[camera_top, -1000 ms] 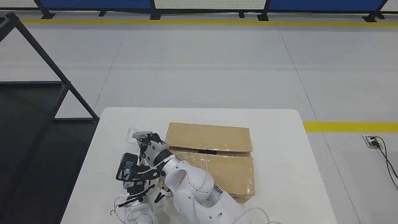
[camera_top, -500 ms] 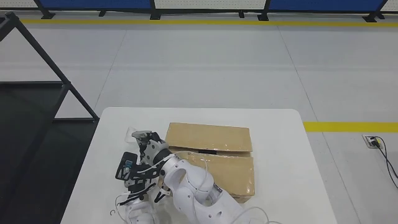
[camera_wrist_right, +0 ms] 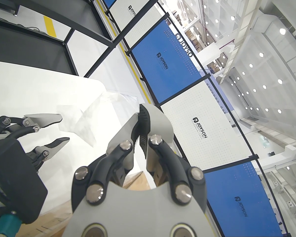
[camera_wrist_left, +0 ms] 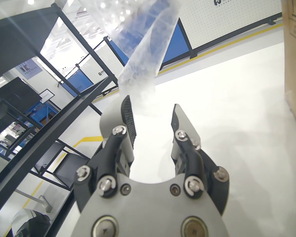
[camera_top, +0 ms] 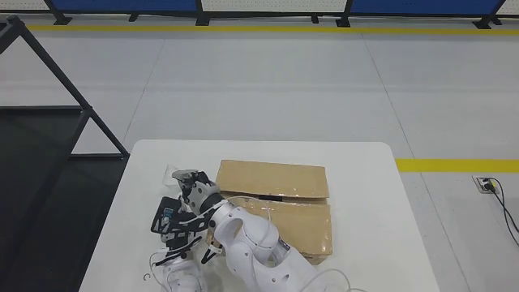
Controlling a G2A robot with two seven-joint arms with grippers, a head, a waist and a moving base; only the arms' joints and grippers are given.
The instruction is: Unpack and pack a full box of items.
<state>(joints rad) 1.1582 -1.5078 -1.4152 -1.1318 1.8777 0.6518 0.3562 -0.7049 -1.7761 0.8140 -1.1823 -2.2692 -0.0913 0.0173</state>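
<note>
**A:** Hardly anything moves: the clear bag (camera_top: 171,173) creeps toward the upper left of the top view, beside the shut cardboard box (camera_top: 276,203).

**B:** The right pincer (camera_wrist_right: 141,114) is clamped on its edge. The left pincer (camera_wrist_left: 151,104) stands apart near the loose end.

**A:** It's thin, bubbled, glossy film. With a mistimed handover, I'd expect it to slip onto the bench (camera_top: 365,211).

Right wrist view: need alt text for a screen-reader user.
The right gripper, jaws shut, pinches the edge of a clear plastic bag over a white table. The left gripper sits close to the bag with its jaws open, and part of a cardboard box lies nearby.
</note>
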